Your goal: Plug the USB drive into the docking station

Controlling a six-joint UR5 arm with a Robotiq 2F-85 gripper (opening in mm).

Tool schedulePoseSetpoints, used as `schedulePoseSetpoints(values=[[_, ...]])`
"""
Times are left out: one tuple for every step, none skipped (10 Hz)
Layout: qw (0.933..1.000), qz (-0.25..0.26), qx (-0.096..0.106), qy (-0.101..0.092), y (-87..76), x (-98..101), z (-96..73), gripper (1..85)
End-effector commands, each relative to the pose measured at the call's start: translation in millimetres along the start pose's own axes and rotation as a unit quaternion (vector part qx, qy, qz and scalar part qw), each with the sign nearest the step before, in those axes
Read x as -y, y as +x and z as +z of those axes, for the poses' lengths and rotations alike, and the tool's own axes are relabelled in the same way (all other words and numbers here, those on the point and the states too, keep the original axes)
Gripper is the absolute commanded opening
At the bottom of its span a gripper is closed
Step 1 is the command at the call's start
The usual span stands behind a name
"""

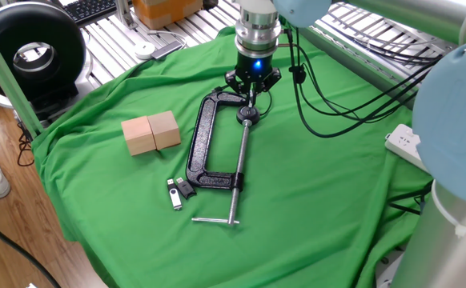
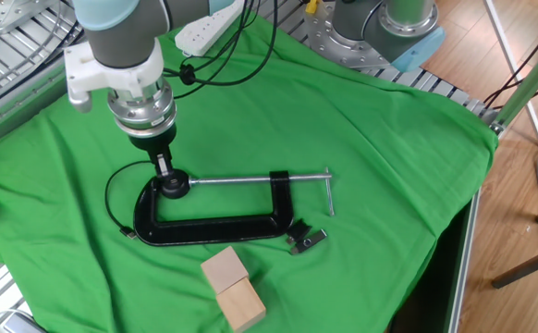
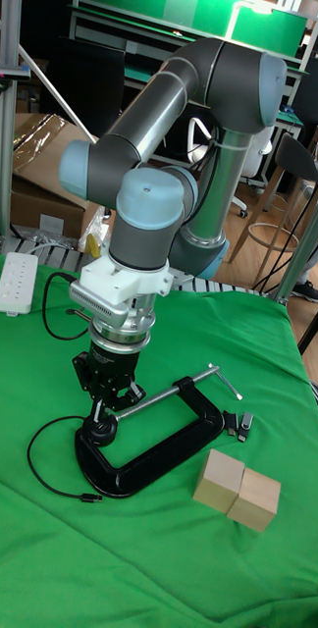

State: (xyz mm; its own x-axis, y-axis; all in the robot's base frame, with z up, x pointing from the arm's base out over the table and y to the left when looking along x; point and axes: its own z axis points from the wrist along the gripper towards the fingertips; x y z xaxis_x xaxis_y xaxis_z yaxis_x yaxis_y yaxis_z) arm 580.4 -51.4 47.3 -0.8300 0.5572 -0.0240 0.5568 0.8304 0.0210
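gripper [image 2: 165,169] above docking station in c-clamp [image 2: 215,222]; jaws closed, contents unclear.

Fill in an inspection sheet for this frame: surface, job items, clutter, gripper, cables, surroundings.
Surface: green cloth, wrinkled, covering the table.
Job's things: USB drives lying flat by the clamp's corner; docking station: round and black, held in the clamp.
Clutter: black C-clamp lying flat; two wooden blocks touching side by side.
Gripper: gripper points down over the docking station; it is shut.
Cables: thin black cable looping on the cloth beside the clamp; arm cables trailing above the cloth.
Surroundings: white power strip at the cloth's edge; keyboard behind.
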Motion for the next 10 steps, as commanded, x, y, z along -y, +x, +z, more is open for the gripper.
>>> schedulePoseSetpoints(values=[[0.9997, 0.007, -0.017, 0.013, 7.6, 7.7, -1.4, 1.7], [0.9993, 0.013, -0.029, 0.019, 13.8, 10.4, -1.8, 1.7], [0.9994, 0.014, -0.019, 0.026, 8.8, 14.3, -1.7, 1.7], [0.9994, 0.012, -0.004, 0.032, 2.6, 18.3, -3.2, 1.7], [0.9992, 0.013, 0.011, 0.036, -5.3, 21.5, -9.3, 1.7], [0.9987, 0.017, 0.034, 0.034, -20.2, 18.0, -11.9, 1.7], [0.9987, 0.025, 0.039, 0.021, -22.8, 9.9, -10.9, 1.7], [0.9989, 0.037, 0.029, 0.005, -17.4, 0.1, -10.1, 1.7], [0.9985, 0.051, 0.022, -0.005, -14.4, -8.8, -9.3, 1.7], [0.9982, 0.056, 0.02, -0.007, -14.5, -13.3, -8.6, 1.7]])
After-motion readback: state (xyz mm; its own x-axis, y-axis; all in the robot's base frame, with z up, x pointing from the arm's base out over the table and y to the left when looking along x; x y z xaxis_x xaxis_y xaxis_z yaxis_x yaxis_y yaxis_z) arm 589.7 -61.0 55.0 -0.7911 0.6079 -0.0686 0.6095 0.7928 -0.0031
